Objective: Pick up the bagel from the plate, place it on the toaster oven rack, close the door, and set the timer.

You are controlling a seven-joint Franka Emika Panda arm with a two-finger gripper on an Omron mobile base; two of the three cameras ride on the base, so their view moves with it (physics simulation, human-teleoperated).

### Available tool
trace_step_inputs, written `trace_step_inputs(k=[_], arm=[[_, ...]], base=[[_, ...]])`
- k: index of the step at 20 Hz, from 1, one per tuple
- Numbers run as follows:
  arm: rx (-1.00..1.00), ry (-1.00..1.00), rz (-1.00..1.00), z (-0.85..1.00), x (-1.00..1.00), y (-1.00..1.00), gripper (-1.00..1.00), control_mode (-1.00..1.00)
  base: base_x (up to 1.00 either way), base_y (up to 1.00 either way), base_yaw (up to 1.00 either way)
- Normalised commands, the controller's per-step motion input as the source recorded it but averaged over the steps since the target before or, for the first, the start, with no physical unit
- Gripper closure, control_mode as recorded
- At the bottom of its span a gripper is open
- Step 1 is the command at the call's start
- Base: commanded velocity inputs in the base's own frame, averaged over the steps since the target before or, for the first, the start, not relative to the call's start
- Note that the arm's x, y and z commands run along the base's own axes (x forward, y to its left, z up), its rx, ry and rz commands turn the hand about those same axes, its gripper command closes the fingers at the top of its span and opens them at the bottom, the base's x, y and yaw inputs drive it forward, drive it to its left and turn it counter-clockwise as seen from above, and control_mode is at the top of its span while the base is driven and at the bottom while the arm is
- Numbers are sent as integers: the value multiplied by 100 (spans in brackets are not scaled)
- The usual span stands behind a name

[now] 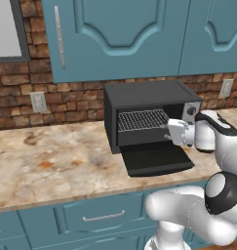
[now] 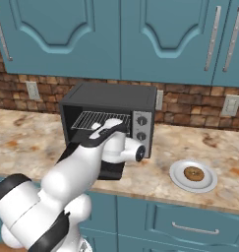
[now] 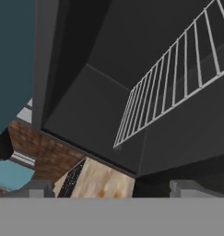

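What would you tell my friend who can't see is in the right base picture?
A white robot arm reaches toward an open black toaster oven on a marble counter, its hand by the wire rack and the door folded down. To the right, a bagel sits on a plate. Teal cabinets hang above.

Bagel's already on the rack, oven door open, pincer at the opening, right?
Not quite. The bagel still lies on the plate, right of the oven, as the right base view shows. The rack is bare. The door is open, with the pincer at the opening.
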Motion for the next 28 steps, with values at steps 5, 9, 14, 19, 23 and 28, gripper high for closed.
trace_step_inputs(k=[5, 9, 14, 19, 23, 28], arm=[[-5, -4, 0, -4, 19, 11, -100, -100], [-1, 0, 0, -3, 29, 11, -100, -100], [-2, 0, -2, -7, 24, 14, -100, -100], [-1, 0, -3, -11, 19, 10, -100, -100], [0, 0, -3, -15, 18, 9, -100, -100], [0, 0, -2, -16, 20, 4, -100, -100]], base=[[0, 0, 0], [0, 0, 0], [0, 0, 0], [0, 0, 0], [0, 0, 0], [0, 0, 0]])
